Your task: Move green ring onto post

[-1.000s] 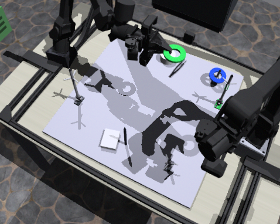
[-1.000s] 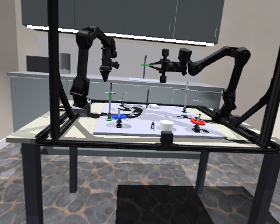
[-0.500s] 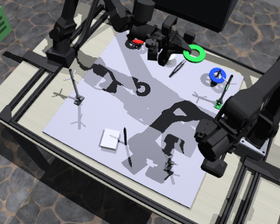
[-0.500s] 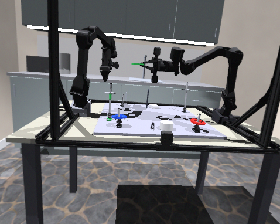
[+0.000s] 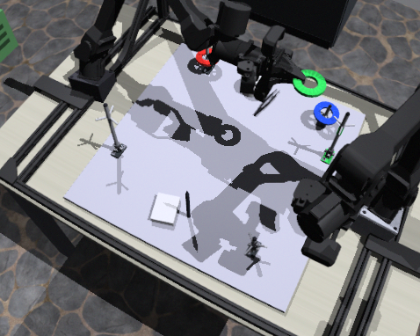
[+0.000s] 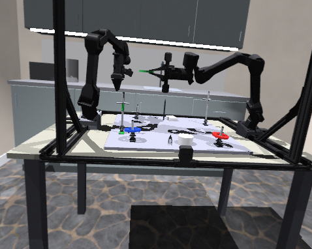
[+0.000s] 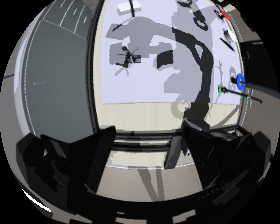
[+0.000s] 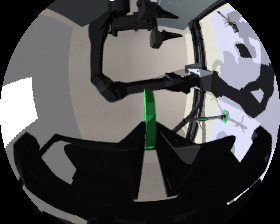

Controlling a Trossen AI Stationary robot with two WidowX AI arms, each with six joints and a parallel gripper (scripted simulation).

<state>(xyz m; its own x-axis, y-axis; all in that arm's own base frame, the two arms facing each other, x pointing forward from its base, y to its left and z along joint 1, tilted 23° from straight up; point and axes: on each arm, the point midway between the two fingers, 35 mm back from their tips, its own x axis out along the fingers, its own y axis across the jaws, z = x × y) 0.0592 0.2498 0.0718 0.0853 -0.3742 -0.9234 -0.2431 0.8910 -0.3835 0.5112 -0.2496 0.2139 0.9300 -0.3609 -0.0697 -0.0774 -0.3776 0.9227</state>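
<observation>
The green ring (image 5: 309, 83) hangs high in the air, held flat by its edge in my right gripper (image 5: 295, 76), which is shut on it. In the exterior view the ring (image 6: 146, 70) is edge-on, well above the table. It appears as a green strip in the right wrist view (image 8: 149, 122). The post with the green foot (image 5: 335, 140) stands upright near the mat's far right edge, also visible in the exterior view (image 6: 122, 113). The ring is above and to one side of it. My left gripper (image 6: 116, 85) is open and empty, pointing down high above the table's right edge; its fingers show in the left wrist view (image 7: 140, 153).
A blue ring (image 5: 326, 113) sits on a short post beside the green-footed post. A red ring (image 5: 204, 57) sits on another. A grey-footed post (image 5: 113, 131), a white block (image 5: 165, 208), a black pen (image 5: 188, 203), tweezers (image 5: 266, 101), a small black post (image 5: 254, 245) and a white cylinder (image 6: 185, 139) are on the mat.
</observation>
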